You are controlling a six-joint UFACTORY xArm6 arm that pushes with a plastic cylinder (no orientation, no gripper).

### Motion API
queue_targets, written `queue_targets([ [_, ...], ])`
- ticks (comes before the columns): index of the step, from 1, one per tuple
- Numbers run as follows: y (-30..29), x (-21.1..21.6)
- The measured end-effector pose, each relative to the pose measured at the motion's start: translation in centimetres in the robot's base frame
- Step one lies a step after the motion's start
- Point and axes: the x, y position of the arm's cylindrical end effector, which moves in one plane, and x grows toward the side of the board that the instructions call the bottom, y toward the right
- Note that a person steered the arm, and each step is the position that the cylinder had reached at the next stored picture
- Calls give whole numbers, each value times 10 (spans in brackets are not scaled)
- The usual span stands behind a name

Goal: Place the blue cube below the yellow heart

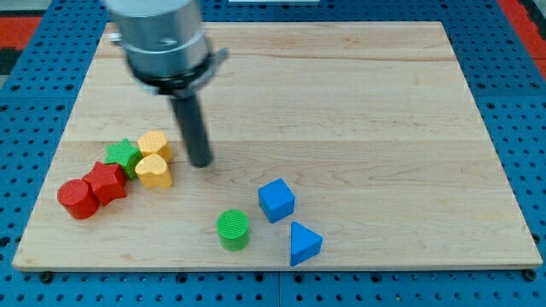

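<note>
The blue cube (276,199) sits on the wooden board at the lower middle. The yellow heart (154,170) lies at the left, with a second yellow block (154,144) just above it. My tip (200,162) rests on the board just right of the yellow heart, up and to the left of the blue cube, touching neither.
A green star (124,155), a red block (106,182) and a red cylinder (78,198) cluster left of the yellow heart. A green cylinder (232,229) and a blue triangle (303,243) lie near the blue cube. The board's bottom edge (273,268) is close below them.
</note>
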Motion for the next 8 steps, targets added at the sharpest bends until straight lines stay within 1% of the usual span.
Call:
queue_targets([
  [1, 43, 6],
  [2, 117, 11],
  [3, 166, 34],
  [4, 143, 72],
  [5, 100, 71],
  [8, 1, 62],
])
